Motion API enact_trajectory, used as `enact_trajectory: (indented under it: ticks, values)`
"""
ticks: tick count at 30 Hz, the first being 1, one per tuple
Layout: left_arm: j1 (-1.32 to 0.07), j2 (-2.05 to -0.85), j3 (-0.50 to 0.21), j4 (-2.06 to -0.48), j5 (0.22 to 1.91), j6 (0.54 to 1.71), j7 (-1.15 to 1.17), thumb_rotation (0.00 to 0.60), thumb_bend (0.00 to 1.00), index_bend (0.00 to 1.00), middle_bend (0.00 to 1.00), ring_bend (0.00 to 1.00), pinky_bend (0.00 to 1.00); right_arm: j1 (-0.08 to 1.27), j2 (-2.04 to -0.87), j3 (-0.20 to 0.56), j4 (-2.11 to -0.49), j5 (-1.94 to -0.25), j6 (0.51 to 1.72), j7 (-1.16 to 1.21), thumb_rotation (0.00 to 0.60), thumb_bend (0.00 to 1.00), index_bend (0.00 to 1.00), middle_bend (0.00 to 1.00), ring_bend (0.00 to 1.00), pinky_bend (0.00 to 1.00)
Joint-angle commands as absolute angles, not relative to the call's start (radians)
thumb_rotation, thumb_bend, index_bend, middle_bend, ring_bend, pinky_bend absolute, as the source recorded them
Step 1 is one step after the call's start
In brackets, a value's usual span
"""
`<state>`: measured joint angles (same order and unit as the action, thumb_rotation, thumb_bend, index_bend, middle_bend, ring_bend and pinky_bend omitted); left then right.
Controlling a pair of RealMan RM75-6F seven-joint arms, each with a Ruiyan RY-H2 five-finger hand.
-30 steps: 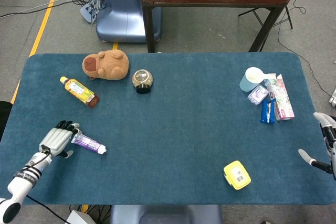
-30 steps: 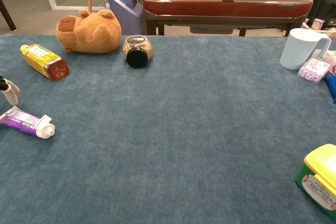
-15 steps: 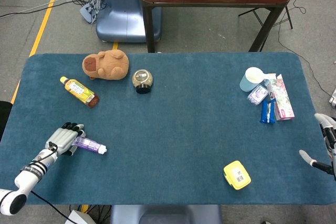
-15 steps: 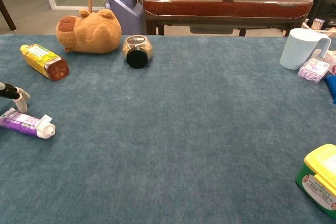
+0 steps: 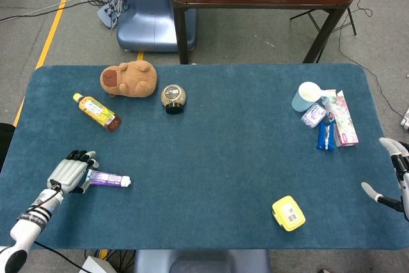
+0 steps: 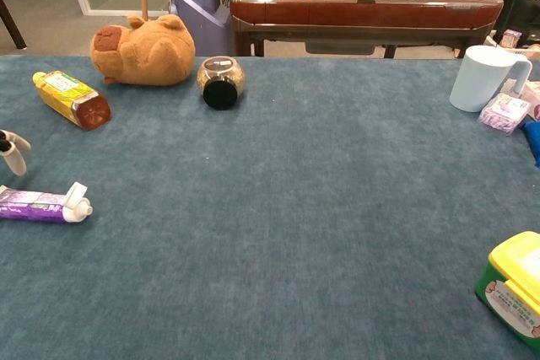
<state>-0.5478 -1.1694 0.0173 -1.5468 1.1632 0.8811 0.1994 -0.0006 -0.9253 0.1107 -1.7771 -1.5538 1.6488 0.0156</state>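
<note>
Head view shows the left hand (image 5: 68,172) open at the purple tube (image 5: 108,179) lying on the bench (image 5: 217,151); the right hand (image 5: 391,177) at the right edge holds nothing, fingers released.

The table (image 5: 211,158) wears a plain deep teal cloth. The tube (image 5: 108,179) is purple with a white cap. The left robot hand (image 5: 69,173) is pale grey with black fingers and whitish fingertips; the right robot hand (image 5: 391,177) is white and black. The bottle (image 5: 96,111) is yellow with a brown end. The plush toy (image 5: 129,78) is tan with a darker brown face. The jar (image 5: 172,98) has a black lid. The mug (image 5: 306,96) is light blue. The box (image 5: 288,213) is yellow with a white label.
</note>
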Motion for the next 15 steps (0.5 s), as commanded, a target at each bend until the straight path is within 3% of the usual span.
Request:
enact_trajectory:
  ticks: [1, 15]
  values:
    - [-0.505, -1.206, 0.015, -1.548, 1.181, 0.949, 0.198, 0.600, 0.30, 0.27, 0.07, 0.00, 0.00, -0.001, -0.926, 0.110, -1.776, -1.553, 1.648, 0.019, 0.600, 0.04, 0.14, 0.19, 0.16, 0.15]
    - [-0.467, -1.348, 0.002, -1.426, 1.296, 1.043, 0.123, 0.600, 0.27, 0.28, 0.24, 0.15, 0.00, -0.014, -0.921, 0.105, -1.777, -1.562, 1.666, 0.024, 0.600, 0.04, 0.14, 0.19, 0.16, 0.15]
